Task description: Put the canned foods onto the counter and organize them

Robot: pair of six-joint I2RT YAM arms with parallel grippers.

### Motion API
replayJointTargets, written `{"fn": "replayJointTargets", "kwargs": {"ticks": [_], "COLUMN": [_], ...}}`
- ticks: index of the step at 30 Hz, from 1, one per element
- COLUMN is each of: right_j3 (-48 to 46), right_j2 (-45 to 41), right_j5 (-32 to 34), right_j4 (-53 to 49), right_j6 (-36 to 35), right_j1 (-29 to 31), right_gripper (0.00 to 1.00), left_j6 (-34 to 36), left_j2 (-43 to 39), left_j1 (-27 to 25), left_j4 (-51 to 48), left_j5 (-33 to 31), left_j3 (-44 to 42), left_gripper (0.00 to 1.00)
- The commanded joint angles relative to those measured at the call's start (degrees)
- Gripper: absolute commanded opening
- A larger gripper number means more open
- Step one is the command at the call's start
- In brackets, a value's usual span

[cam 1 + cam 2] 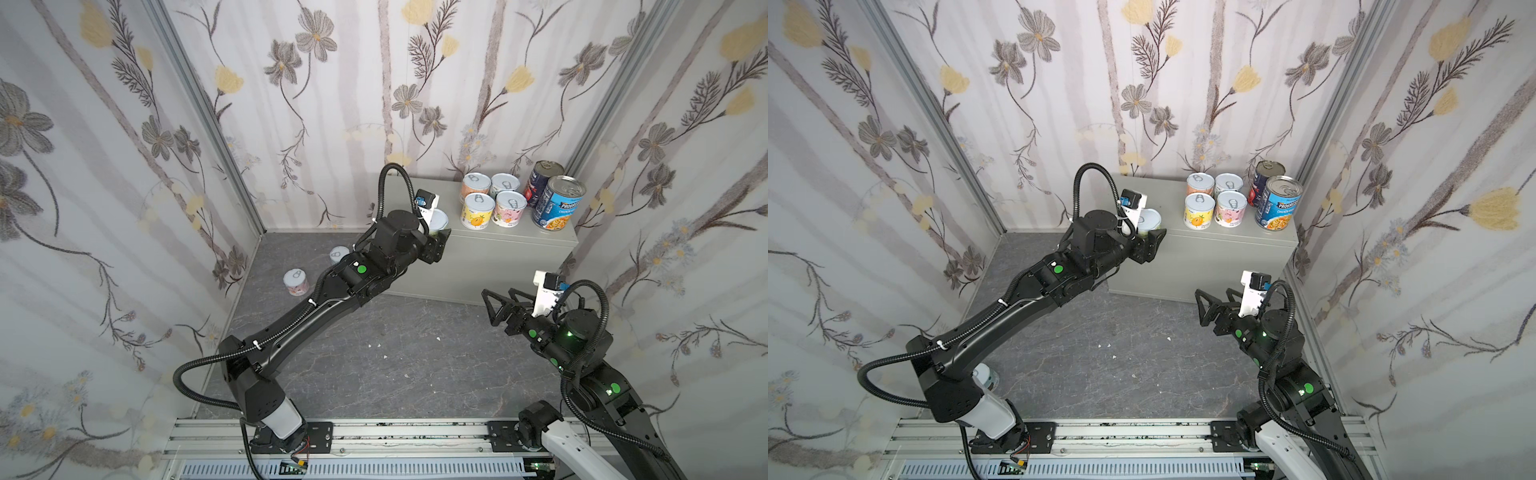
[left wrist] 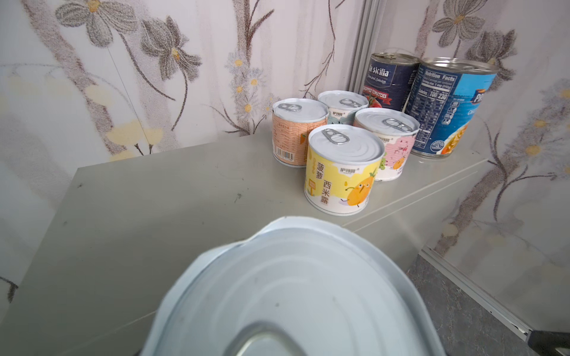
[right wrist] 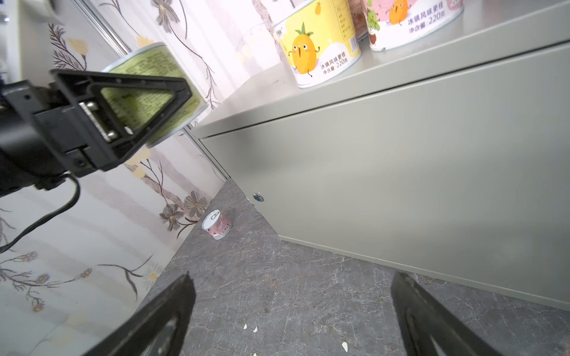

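Observation:
My left gripper (image 1: 437,227) is shut on a short green-labelled can (image 3: 148,80), held just above the left front part of the counter (image 1: 498,262). In the left wrist view that can's pale lid (image 2: 293,292) hides the fingers. On the counter's right end stand four short cans: orange (image 1: 476,185), teal (image 1: 505,184), yellow (image 1: 478,211) and pink (image 1: 510,209). Beside them are a navy-and-red tall can (image 1: 544,178) and a blue soup can (image 1: 559,203). My right gripper (image 1: 498,297) hangs open and empty over the floor, in front of the counter.
A pink can (image 1: 296,282) stands on the dark marbled floor near the left wall. Another can (image 1: 338,254) is half hidden behind my left arm. A pale can (image 1: 986,376) peeks out under that arm's elbow. A small round lock (image 3: 258,197) sits on the counter's front.

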Motion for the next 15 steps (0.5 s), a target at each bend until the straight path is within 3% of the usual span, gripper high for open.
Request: {"fn": "replayJointTargets", "kwargs": {"ticks": [1,10,15], "right_j3": [1.1,3.0,2.8], "right_j2": [0.8,1.2,1.4], "right_j5": [-1.4,-1.3,-1.4], "right_j4": [2.2,0.6,-0.3], "right_j6": [-1.3,-3.0,-3.8], "right_j1": [0.1,0.0,0.0], "right_gripper": [1.00,1.00,1.00], "left_j6": [1.2,2.5,1.3], "left_j2": [4.1,20.1,24.6], "left_j1": [1.2,3.0,4.2], "left_j4": [0.5,-5.2,-5.7], "left_j5": [0.6,-2.0,-2.5], "left_j3": [6.1,26.9,31.7], "left_gripper": [0.73,0.73,0.73]}}
